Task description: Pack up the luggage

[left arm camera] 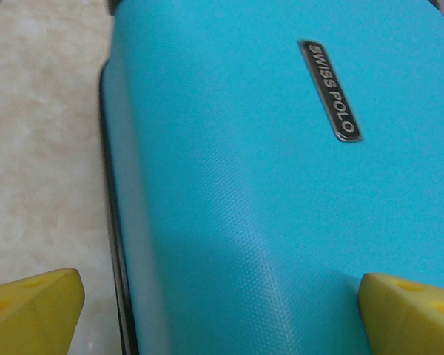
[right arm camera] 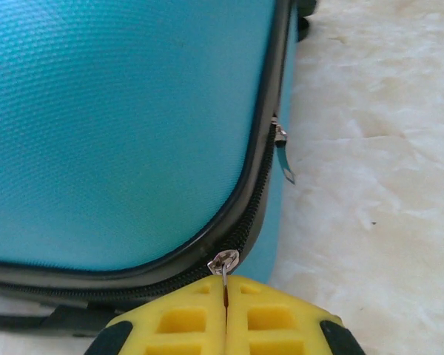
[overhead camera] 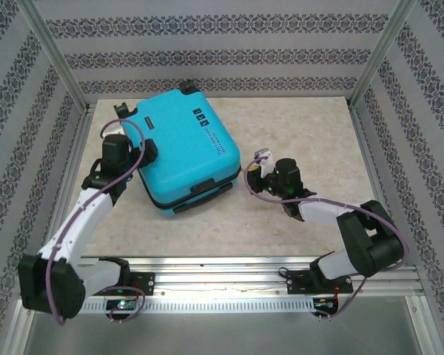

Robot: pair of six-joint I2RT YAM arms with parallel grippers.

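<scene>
One luggage [overhead camera: 179, 148], two zipper pulls [right arm camera: 223, 262] [right arm camera: 284, 154]

My left gripper [left arm camera: 222, 322] stands wide apart, one yellow fingertip [left arm camera: 29, 310] in the lower left corner and the other in the lower right corner. Between them lies the turquoise shell of the luggage [left arm camera: 266, 222], finely textured and running from near me to the far edge. A dark oblong badge [left arm camera: 329, 90] reading SWISS POLO sits on the shell toward the upper right. A black seam [left arm camera: 115, 237] runs down the shell's left edge. Beyond it lies the pale marbled table [left arm camera: 37, 148]. My left fingertip sits over that table side, my right one over the shell; I cannot tell whether either touches.
</scene>
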